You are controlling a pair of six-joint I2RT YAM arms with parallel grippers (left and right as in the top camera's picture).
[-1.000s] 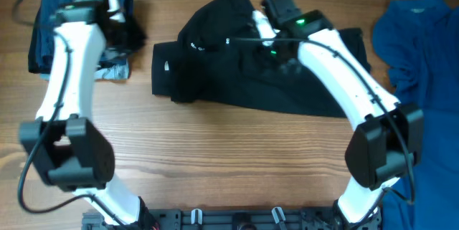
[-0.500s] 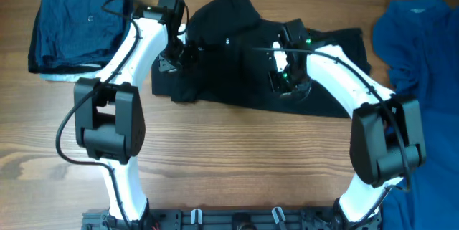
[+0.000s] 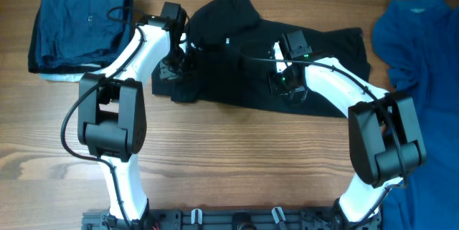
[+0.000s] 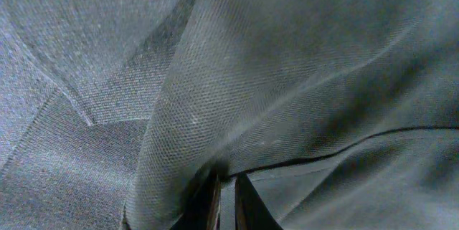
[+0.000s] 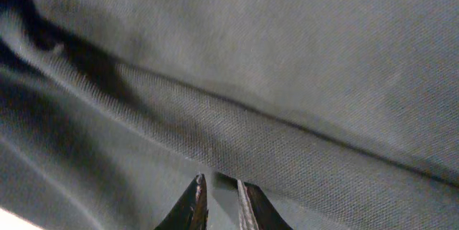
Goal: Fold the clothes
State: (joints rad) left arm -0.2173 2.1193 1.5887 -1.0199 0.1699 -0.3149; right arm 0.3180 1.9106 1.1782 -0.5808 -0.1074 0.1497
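The black polo (image 3: 237, 65) lies spread and rumpled across the middle of the table, its small white logo (image 3: 167, 65) near the left edge. My left gripper (image 3: 179, 61) is down on the polo's left part; in the left wrist view its fingers (image 4: 224, 200) are pinched together on a raised fold of the black fabric (image 4: 237, 94). My right gripper (image 3: 283, 81) is down on the polo's middle; its fingers (image 5: 219, 195) are nearly closed on a fabric edge (image 5: 287, 137). A bright blue shirt (image 3: 419, 58) lies at the right. A folded navy garment (image 3: 79, 26) lies at the back left.
The bare wooden table (image 3: 229, 158) stretches in front of the polo. A pale cloth edge (image 3: 57, 78) shows under the navy pile. The arm bases stand at the front edge (image 3: 237, 219).
My left arm swung from the navy pile over to the polo's left part and settled there. My right gripper moved down and slightly toward the front edge onto the polo's middle. Both sets of fingers now pinch fabric.
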